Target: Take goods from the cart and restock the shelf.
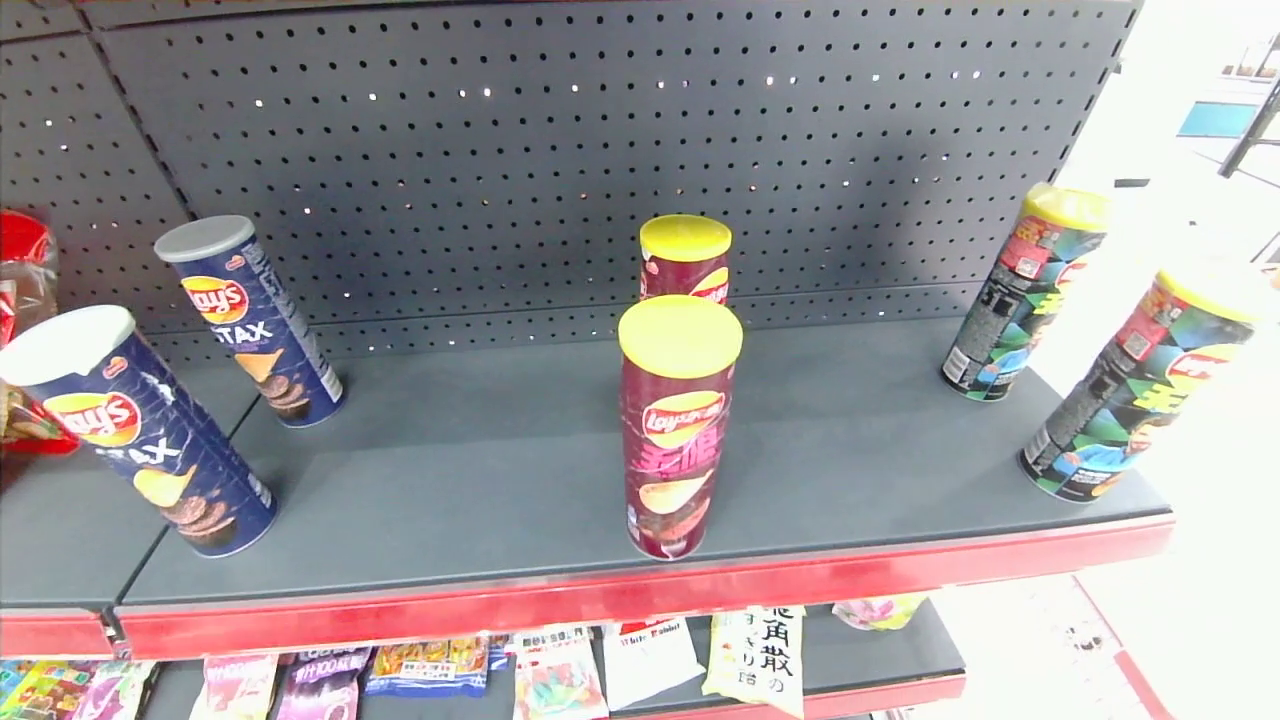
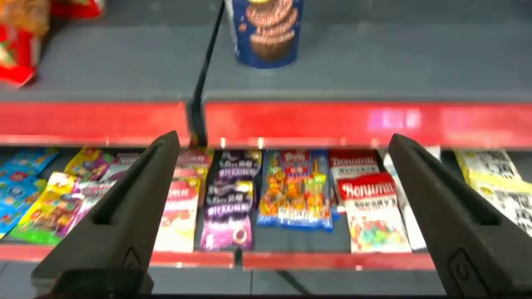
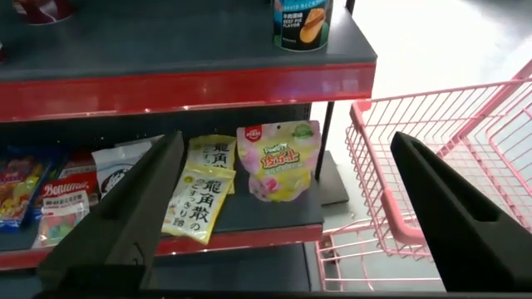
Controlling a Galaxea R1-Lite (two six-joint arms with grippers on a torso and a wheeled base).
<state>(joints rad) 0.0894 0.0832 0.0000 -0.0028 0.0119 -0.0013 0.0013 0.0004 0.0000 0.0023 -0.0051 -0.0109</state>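
The shelf [image 1: 480,470] spans the head frame. The pink cart [image 3: 391,226] stands just past its right end, lower down. A green can [image 1: 1135,390] stands at the frame's right edge, on the shelf's front corner. The left pincer [image 2: 283,141] and right pincer [image 3: 287,137] both gape wide, holding nothing. Swinging toward the cart, the right arm could well knock that corner can off.

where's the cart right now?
Right wrist view: the pink wire cart sits just past the right end of the shelf, lower than the green-black chip can standing on it.
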